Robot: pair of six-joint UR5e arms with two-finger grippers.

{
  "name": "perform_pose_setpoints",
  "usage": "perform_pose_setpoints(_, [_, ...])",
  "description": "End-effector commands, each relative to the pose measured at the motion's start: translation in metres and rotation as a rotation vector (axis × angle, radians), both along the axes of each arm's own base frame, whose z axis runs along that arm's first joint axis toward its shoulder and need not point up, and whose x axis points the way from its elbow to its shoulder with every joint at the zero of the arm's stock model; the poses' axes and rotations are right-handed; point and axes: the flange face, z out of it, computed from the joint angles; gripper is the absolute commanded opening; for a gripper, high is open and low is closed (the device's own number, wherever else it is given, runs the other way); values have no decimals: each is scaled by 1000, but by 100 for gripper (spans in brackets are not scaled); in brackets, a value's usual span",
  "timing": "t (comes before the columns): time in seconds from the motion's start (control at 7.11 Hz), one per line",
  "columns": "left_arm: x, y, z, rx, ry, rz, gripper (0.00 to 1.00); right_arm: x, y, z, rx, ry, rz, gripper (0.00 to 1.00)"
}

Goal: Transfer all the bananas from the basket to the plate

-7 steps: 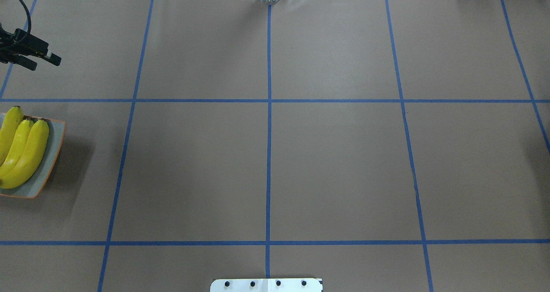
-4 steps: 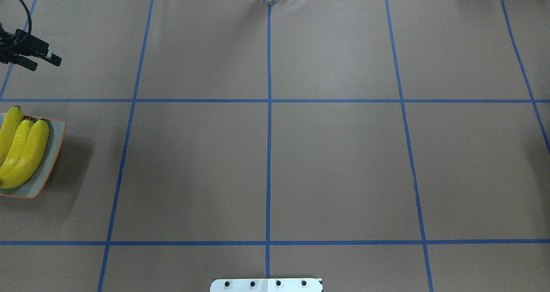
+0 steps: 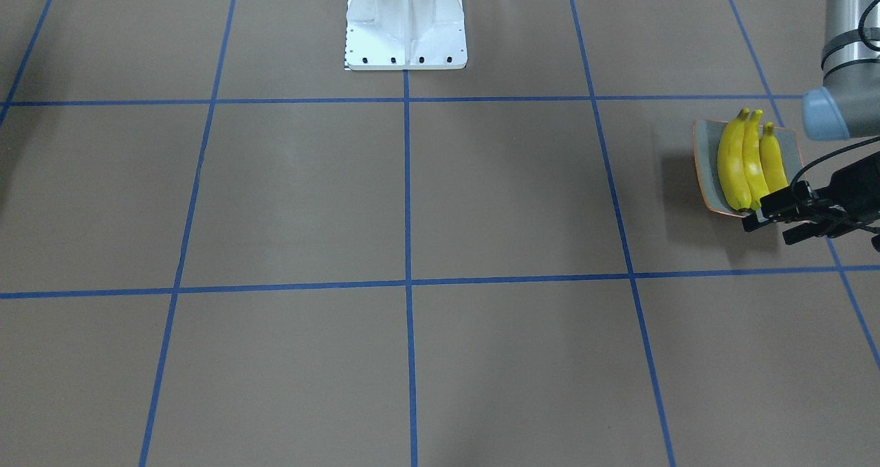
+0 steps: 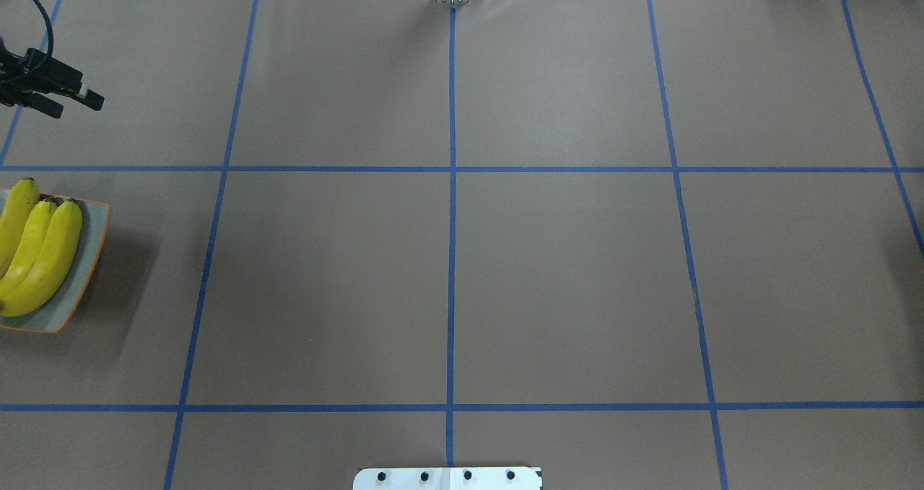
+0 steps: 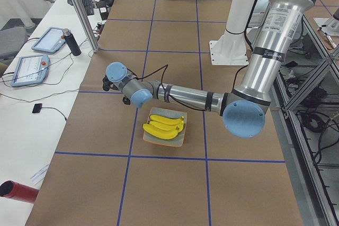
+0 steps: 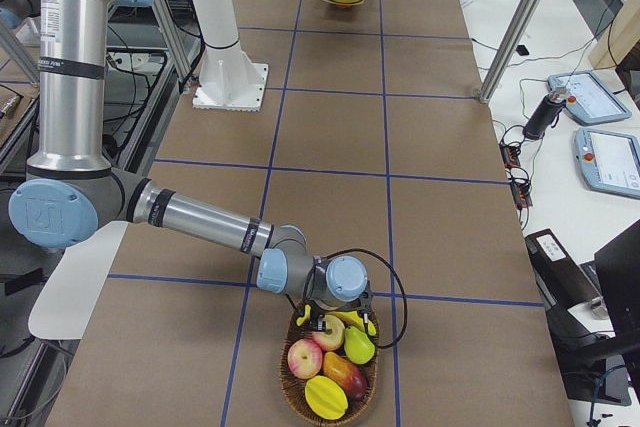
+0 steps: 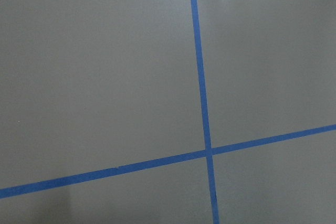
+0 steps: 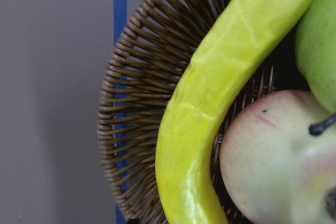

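Score so far: three bananas (image 4: 40, 259) lie side by side on the plate (image 4: 88, 270), out at the left end of the table (image 4: 577, 273).
One to go: the last banana (image 8: 210, 108), the paler greenish one, lies in the basket (image 8: 142, 103) at the right end. It curves along the wicker wall and touches an apple (image 8: 273, 166), with a green pear (image 8: 320, 45) just beside it.
Right gripper: the right gripper (image 6: 328, 325) hangs directly over the basket, low above that banana. My wrist camera is full of fruit and shows no fingers, so I cannot tell whether they are spread or closed.
Left gripper: the left gripper (image 4: 76, 106) hovers on the far side of the plate, apart from it, with its fingers parted and nothing between them. Its camera sees only bare table and blue tape (image 7: 202, 77).
Step in hand: I read this as the pick of the fourth banana. The right arm is lined up over it, but no grasp is shown yet.
Next move: I would take the banana across its middle, where the curve stands clear of the apple, then lift straight up out of the wicker before travelling.
After that: the plate is well apart, at the other end of the table, so a long carry or a hand-over to the waiting left arm looks likely.
Watch out: the skin is glossy and the fruit is packed close, so a low grip could nudge the apple or slip. The plate is also nearly full, which leaves the fourth banana little room.
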Motion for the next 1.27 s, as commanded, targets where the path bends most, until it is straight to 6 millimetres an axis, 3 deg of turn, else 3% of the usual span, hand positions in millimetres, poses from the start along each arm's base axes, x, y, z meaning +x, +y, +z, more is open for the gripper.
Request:
perform_pose_setpoints(0.0, [0, 0, -1, 4, 1, 0, 100, -5, -5, 0, 1, 1, -10, 70])
perform_pose_setpoints(0.7, [0, 0, -3, 4, 2, -1, 100, -12, -20, 6, -10, 3, -21, 70])
perform_pose_setpoints(1.12, [0, 1, -4, 5, 2, -1, 100, -13, -18, 11, -22, 5, -25, 66])
